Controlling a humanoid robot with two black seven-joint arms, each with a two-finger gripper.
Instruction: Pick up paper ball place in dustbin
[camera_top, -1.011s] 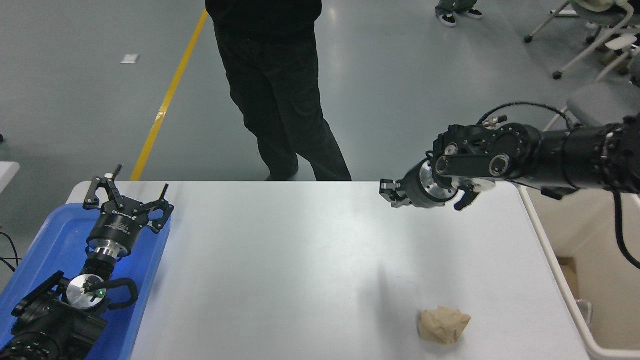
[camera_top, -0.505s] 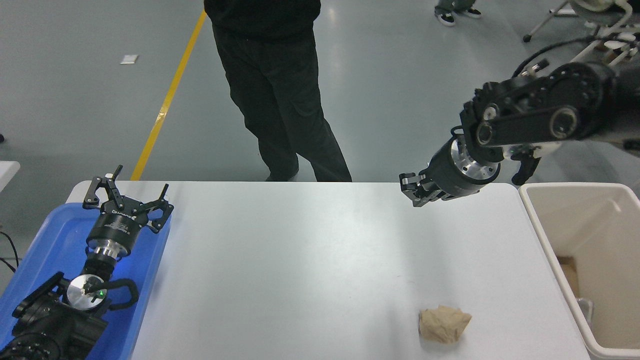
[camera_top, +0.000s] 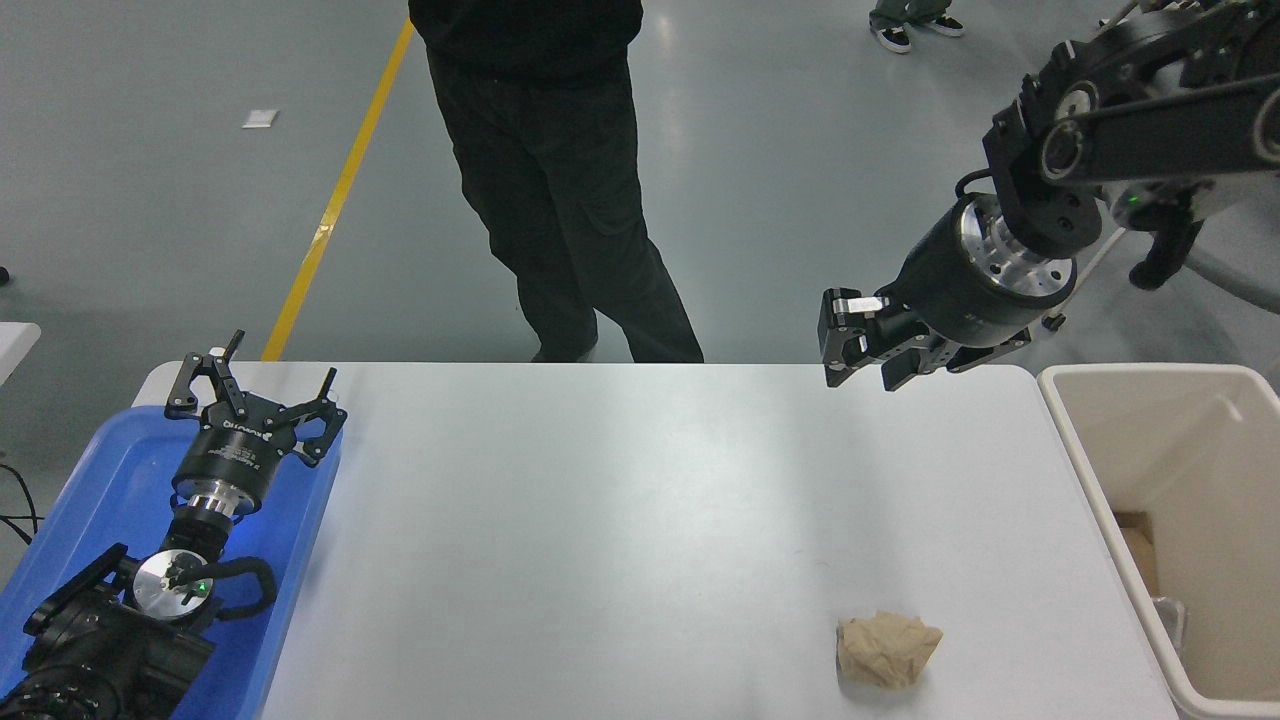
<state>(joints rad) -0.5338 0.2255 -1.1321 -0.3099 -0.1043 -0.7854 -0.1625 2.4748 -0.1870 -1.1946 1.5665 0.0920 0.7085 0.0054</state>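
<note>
The right gripper (camera_top: 860, 350), jaws narrowly parted and empty, hangs well apart from the paper ball (camera_top: 887, 650) lying near the dustbin (camera_top: 1062, 440); a narrow descent could shove it away

You have a tan-brown paper ball (camera_top: 887, 650) on the white surface (camera_top: 620, 520). The dustbin (camera_top: 1075, 440) at three o'clock is cream-beige. At nine o'clock, a blue tray (camera_top: 90, 480) lies under the black left hand (camera_top: 255, 395). The right hand (camera_top: 865, 345) at one o'clock is black with a silver wrist ring. A yellow line (camera_top: 335, 195) crosses the grey floor (camera_top: 150, 200).
</note>
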